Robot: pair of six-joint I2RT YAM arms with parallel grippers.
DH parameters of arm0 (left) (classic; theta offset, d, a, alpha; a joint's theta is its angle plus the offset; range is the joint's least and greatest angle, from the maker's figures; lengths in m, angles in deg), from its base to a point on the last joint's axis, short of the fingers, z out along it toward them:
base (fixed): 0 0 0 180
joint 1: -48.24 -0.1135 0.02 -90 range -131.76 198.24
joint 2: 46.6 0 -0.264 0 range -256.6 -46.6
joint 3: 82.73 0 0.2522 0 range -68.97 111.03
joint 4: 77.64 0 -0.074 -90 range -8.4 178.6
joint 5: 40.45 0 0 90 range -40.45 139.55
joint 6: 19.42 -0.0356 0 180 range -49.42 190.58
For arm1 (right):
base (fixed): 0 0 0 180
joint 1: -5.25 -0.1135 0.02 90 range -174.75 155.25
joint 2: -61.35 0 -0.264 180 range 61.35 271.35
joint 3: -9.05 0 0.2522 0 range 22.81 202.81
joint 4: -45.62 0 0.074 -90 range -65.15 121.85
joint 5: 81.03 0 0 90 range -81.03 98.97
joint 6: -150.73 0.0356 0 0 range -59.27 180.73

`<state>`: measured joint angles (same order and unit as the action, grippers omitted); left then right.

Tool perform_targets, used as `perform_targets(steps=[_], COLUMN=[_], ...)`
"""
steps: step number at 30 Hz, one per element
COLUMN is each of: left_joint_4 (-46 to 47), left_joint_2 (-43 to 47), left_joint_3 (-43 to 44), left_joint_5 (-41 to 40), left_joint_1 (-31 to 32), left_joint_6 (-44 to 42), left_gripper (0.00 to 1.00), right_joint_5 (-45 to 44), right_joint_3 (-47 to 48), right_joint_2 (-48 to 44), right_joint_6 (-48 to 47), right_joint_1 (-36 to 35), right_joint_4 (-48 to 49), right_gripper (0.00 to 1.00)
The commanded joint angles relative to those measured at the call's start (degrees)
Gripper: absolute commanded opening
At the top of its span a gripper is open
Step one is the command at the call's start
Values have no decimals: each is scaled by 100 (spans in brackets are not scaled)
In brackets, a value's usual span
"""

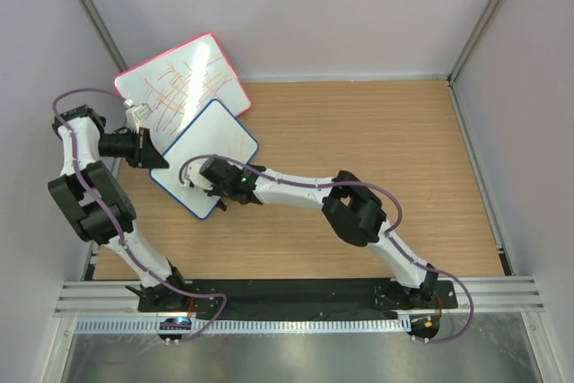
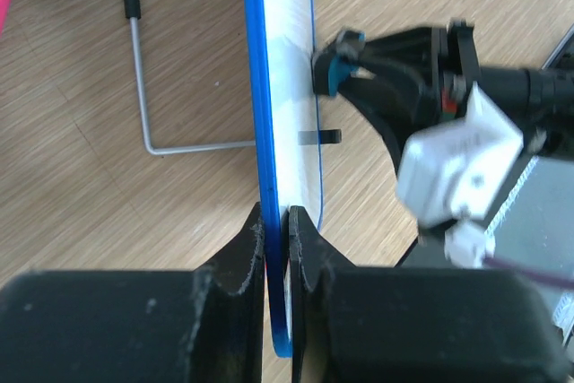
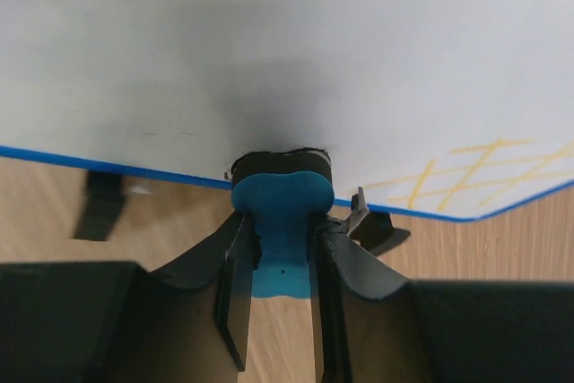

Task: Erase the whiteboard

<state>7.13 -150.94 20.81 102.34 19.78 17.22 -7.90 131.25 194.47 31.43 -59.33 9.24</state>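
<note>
Small whiteboard [image 2: 289, 69] edge pinched by left gripper [image 2: 275, 219] jaws, right gripper [image 3: 280, 241] jaws clamping eraser [image 3: 281, 191] — felt on board.

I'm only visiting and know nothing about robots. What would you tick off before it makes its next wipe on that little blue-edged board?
1. Left pincer clamped on the whiteboard at its blue edge: ok.
2. Right pincer gripping the blue eraser: ok.
3. Eraser's dark pad against the board face: ok, it looks pressed on.
4. Board wiped clean: not ok, yellow scribbles show beside the eraser.
5. Enough pressure to rub them off: cannot tell.
</note>
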Motion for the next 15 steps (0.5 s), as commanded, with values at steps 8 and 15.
perform_targets(steps=[8, 15], left_joint_4=[-167, -53], left_joint_2=[62, 71], left_joint_3=[119, 128], left_joint_5=[-235, -261], left_joint_1=[96, 140], left_joint_6=[-482, -254], left_gripper=[0, 0], right_joint_5=[-292, -2], right_joint_3=[63, -43], right_joint_2=[-84, -190], right_joint_6=[469, 557], right_joint_1=[525, 314], right_joint_4=[380, 503], right_gripper=[1, 1])
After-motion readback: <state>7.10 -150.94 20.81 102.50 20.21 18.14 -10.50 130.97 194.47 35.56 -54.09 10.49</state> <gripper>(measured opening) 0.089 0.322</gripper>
